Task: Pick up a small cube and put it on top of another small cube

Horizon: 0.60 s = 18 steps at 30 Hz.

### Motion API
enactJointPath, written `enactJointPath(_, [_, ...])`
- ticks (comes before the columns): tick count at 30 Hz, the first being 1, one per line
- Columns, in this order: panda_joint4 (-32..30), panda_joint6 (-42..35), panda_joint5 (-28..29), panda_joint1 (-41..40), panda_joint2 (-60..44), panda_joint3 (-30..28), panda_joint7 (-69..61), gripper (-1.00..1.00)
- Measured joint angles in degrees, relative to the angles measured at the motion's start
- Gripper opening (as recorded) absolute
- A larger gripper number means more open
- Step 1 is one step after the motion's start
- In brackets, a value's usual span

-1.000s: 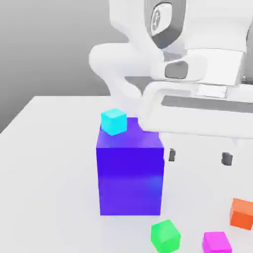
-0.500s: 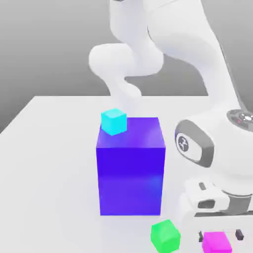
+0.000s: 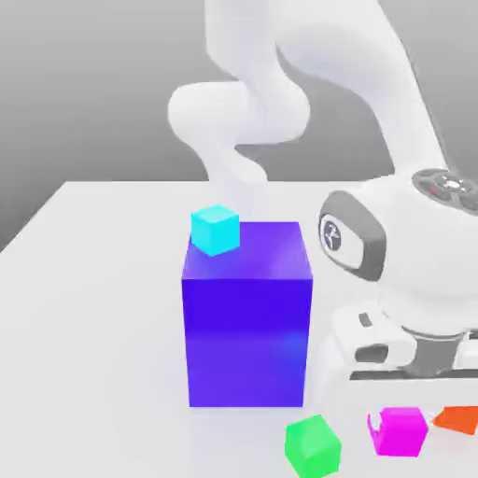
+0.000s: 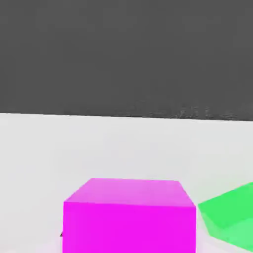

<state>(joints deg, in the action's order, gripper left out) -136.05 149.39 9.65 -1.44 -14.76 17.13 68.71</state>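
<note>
Item 1: magenta cube (image 3: 403,431) clamped in closed gripper (image 3: 401,425), green cube (image 3: 313,446) just beside, toward exterior view's left.

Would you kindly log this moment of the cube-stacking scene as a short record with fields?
gripper: shut on the magenta cube
magenta cube: between the fingers, beside the green cube
green cube: on the table, nothing on top
cyan cube: on the purple block's top corner
purple block: upright on the table
orange cube: behind the magenta cube, partly hidden
</note>
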Motion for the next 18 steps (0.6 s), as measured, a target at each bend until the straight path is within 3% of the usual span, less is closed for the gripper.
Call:
enactJointPath(3, [-4.3,-0.4,-4.2,-3.2,5.5,-0.6,-4.8,-1.00])
enactJointPath(8, [-5.1,7.2,-0.3,-2.2,-1.3,-3.7,-2.5,-1.00])
enactJointPath(9, [-5.1,8.1,0.2,-1.9,-2.3,-4.2,-2.1,1.00])
enactJointPath(15, [-5.1,8.6,0.5,-1.7,-2.8,-4.4,-1.9,1.00])
enactJointPath(18, [-5.3,5.0,-1.9,-2.7,1.2,-3.0,-3.7,1.00])
